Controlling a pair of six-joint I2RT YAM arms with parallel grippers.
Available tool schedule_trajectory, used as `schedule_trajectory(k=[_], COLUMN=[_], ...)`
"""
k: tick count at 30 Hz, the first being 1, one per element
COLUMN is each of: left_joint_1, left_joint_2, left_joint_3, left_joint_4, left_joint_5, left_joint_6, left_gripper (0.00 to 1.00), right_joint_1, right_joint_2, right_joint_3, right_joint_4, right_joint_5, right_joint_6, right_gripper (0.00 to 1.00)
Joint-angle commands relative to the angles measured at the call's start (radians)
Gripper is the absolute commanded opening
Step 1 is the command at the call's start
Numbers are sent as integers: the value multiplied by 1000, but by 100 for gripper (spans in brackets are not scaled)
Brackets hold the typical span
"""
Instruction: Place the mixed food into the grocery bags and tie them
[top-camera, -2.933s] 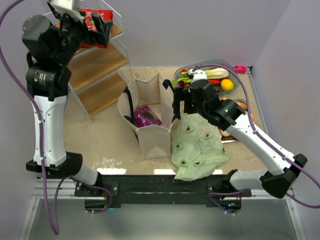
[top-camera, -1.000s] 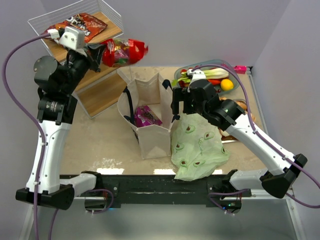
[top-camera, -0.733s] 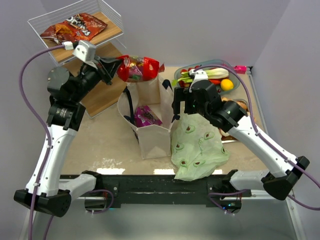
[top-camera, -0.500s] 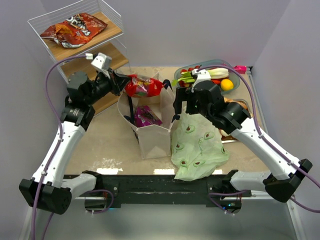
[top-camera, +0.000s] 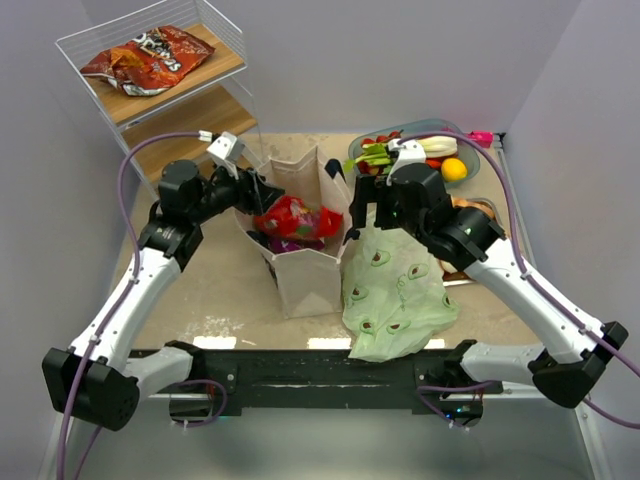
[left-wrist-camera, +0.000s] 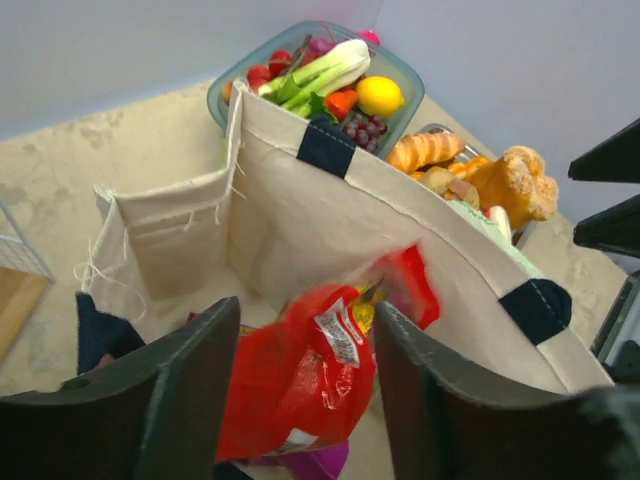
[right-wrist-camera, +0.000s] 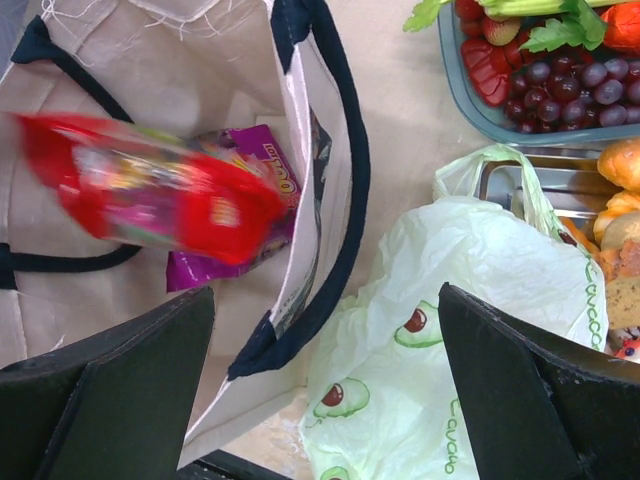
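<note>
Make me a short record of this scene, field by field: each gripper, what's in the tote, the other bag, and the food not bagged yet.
left gripper: open above the tote's mouth, red packet below its fingers
right gripper: open beside the tote's rim, clamping nothing
beige tote: upright, mouth open; purple packet at the bottom, red packet entering
green avocado bag: slumped beside the tote, handles loose
produce tray: leek, lemon, grapes
wire shelf: orange-red packet on top tier

Can't read print on red packet (right-wrist-camera: 150, 190): motion-blurred in rt wrist view. See only edges of purple packet (right-wrist-camera: 262, 150) beneath it. Lose bread tray (right-wrist-camera: 565, 195) at rt edge, fruit tub (right-wrist-camera: 530, 137) at top.
</note>
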Motion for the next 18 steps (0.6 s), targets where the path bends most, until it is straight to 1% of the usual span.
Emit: schedule_trajectory(k=[1, 3, 5, 6, 7, 10, 13, 18], left_joint_1=[-3, -2, -2, -2, 0, 0, 7, 23], left_joint_2=[-38, -40, -38, -34, -17, 8, 18, 20], left_joint_3=[72, 109, 134, 156, 166, 172, 123, 31], left_joint_4=[35, -29, -88, -156, -193, -321, -387, -406], left_joint_5=[-34, -83, -204, -247, -324, -413, -435, -494], left_joint_6=[46, 82, 92, 96, 97, 106, 102, 77], left_gripper=[84, 90, 95, 98, 98, 98, 99, 99], right_joint_1=[0, -1, -1, -1, 0, -1, -1, 0], right_joint_2=[10, 20, 27, 38, 43, 67, 101, 153], right_joint_3=[0, 1, 6, 7, 9, 13, 19, 18], right_joint_4=[41, 41, 38, 35, 33, 23, -5, -8], right_joint_5=[14, 8, 3, 2, -6, -9, 9, 14], right_joint_6=[9, 8, 6, 5, 3, -4, -14, -21], right_gripper=[98, 98, 97, 97, 97, 96, 97, 96])
